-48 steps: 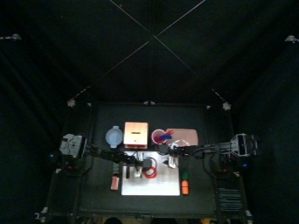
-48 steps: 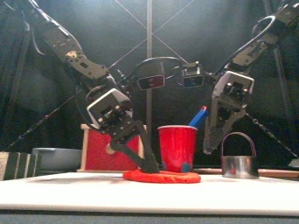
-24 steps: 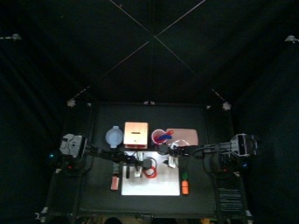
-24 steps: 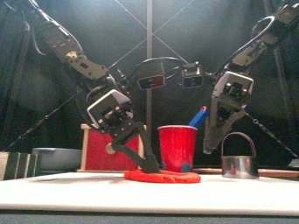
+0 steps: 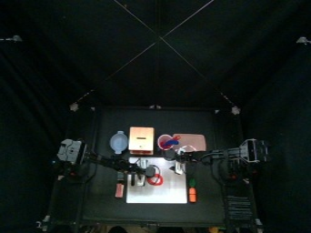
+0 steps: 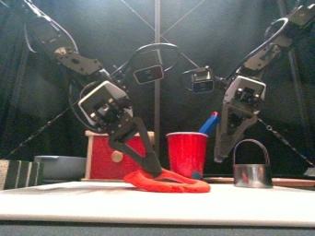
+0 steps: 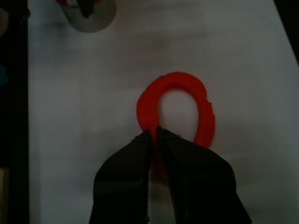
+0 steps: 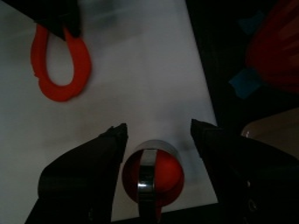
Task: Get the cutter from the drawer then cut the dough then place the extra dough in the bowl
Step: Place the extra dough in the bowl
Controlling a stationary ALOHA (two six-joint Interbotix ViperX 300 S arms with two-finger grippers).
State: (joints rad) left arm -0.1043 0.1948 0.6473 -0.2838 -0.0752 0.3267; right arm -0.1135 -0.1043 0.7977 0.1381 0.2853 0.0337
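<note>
Left hand [image 7: 156, 136]: jaws pressed together, pinching one end of the red dough ring [image 7: 176, 79]. The pinched end is raised. The other end rests on the white cutting board [image 7: 70, 105] near the bench's front edge.

Right hand [image 8: 158, 128]: jaws spread, holding nothing, over the metal cutter [image 6: 252, 175]. The cutter stands on the board toward the bench's right edge, with a red dough disc [image 8: 170, 173] inside.

Red cup [image 6: 187, 155]: behind the ring.

Blue-grey bowl [image 6: 55, 167]: toward the left edge.
</note>
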